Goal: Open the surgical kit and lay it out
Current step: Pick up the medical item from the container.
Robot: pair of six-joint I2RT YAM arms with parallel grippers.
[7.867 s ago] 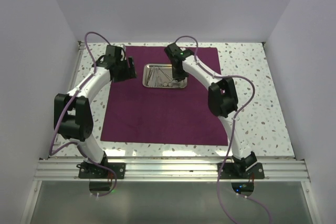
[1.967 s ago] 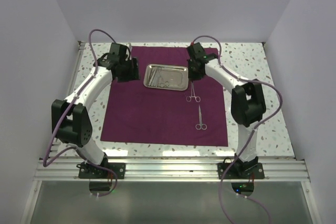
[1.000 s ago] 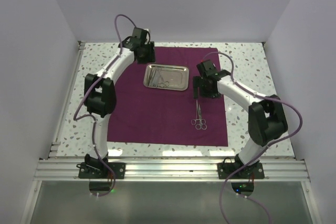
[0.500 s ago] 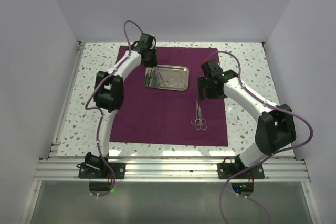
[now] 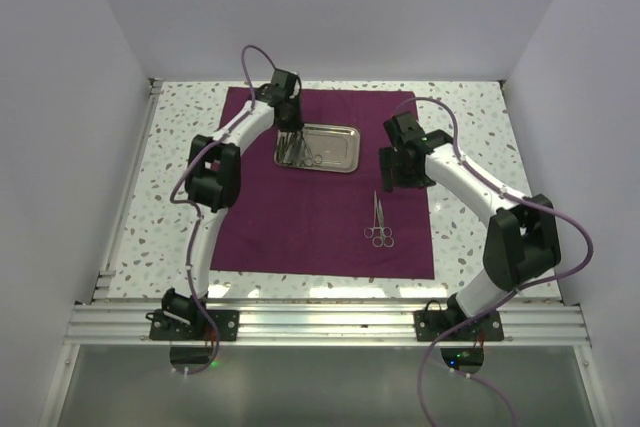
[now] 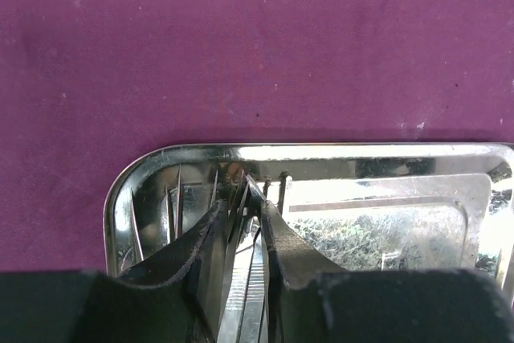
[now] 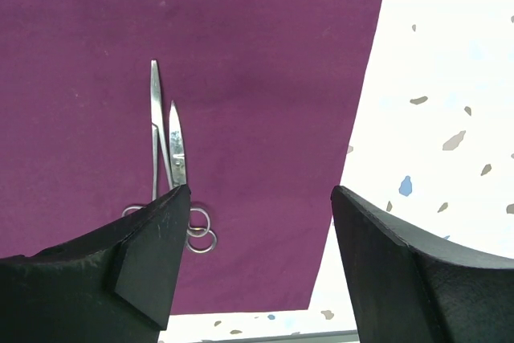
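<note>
The maroon cloth (image 5: 300, 217) is lying flat, with the steel tray (image 5: 342, 147) at its far middle. Two ring-handled instruments (image 5: 378, 219) are lying side by side on the cloth, their long axis running far to near and their tips pointing to the far side. The right gripper (image 7: 259, 194) is hovering spread wide, with the pair just beside one finger. The left gripper (image 6: 241, 202) is reaching into the tray, its fingers narrowed around thin tools (image 6: 245, 295); whether it is pinching them, I cannot tell.

My table (image 5: 480, 137) has a white top flecked with grey and brown chips. Plain pale walls (image 5: 330, 7) close it in along the left, far and right edges, meeting above the far corners. A ribbed metal rail (image 5: 330, 325) runs along the near edge, with a grey glossy panel (image 5: 330, 387) beyond it. The light is soft and even.
</note>
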